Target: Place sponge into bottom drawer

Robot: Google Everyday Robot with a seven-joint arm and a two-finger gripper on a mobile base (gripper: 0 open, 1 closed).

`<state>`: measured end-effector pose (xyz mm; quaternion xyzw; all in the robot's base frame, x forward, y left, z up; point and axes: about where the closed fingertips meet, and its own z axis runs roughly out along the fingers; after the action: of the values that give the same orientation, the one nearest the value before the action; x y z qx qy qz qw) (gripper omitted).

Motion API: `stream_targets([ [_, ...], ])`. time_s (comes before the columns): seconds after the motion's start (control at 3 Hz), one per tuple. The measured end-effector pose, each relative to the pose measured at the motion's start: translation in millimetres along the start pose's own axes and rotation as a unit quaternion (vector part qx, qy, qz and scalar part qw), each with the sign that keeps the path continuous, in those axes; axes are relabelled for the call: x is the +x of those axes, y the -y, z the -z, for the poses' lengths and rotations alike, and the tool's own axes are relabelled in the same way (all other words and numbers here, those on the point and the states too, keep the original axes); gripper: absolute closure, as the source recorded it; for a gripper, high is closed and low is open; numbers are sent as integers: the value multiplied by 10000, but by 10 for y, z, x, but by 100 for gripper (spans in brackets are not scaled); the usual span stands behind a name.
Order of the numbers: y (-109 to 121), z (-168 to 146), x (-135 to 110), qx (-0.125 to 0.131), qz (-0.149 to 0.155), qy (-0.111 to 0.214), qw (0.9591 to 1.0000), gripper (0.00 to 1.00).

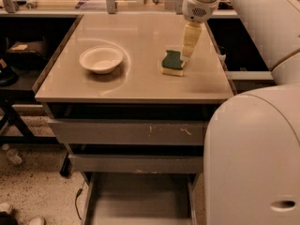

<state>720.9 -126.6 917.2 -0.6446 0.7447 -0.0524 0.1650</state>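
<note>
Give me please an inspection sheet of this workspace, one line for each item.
Surface: beige cabinet top, smooth and glossy.
Job's things: sponge on the top, green side up; bottom drawer pulled open, nothing seen inside.
Clutter: white bowl, left of the sponge.
Grippers: gripper points down at the sponge's right rear edge.
Cables: dark cable on the floor, left of the drawer.
Surroundings: speckled floor; dark shelves beside the cabinet.

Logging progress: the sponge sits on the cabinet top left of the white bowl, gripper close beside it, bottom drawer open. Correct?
Not quite. The camera view shows the sponge right of the white bowl, not left. The rest holds: gripper beside it, bottom drawer open.
</note>
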Motion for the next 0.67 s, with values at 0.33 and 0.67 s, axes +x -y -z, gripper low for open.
stream_targets([
  [0.33, -1, -60, -42, -3, 106, 101, 9999, 0],
  [0.67, -15, -244, -57, -148, 105, 171, 9997, 0],
])
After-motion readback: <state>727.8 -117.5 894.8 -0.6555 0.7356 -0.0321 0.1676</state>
